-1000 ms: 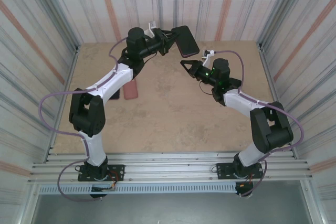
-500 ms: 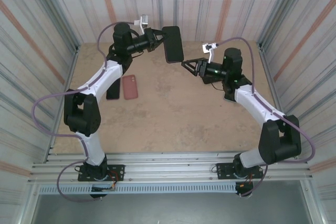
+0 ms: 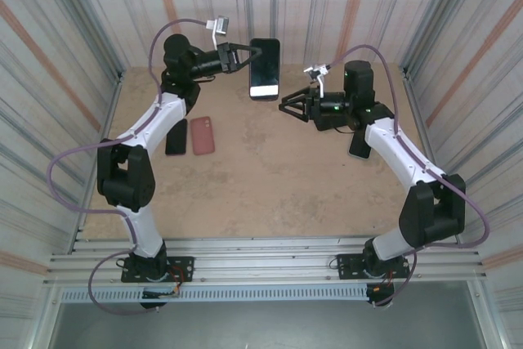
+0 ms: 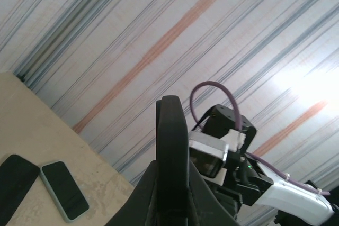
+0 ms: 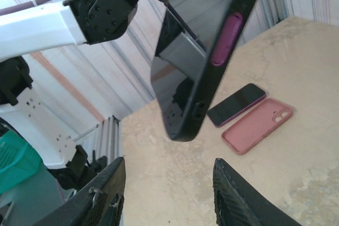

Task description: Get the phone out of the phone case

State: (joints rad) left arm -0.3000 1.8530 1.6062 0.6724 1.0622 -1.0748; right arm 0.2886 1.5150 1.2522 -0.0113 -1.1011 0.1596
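Phone | clamped aloft at its edge by left gripper | right gripper spread apart, nothing gripped, near it

Top cam: high behind bases, looks down on whole table. Wrist cams: both tight on the mid-air phone, from opposite sides.

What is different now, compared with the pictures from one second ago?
The left gripper, shut on the cased phone, carried it leftward and turned it from tilted to upright. The right gripper opened its jaws, just right of the phone's lower end. The pink case and the dark phone beside it stayed on the table.
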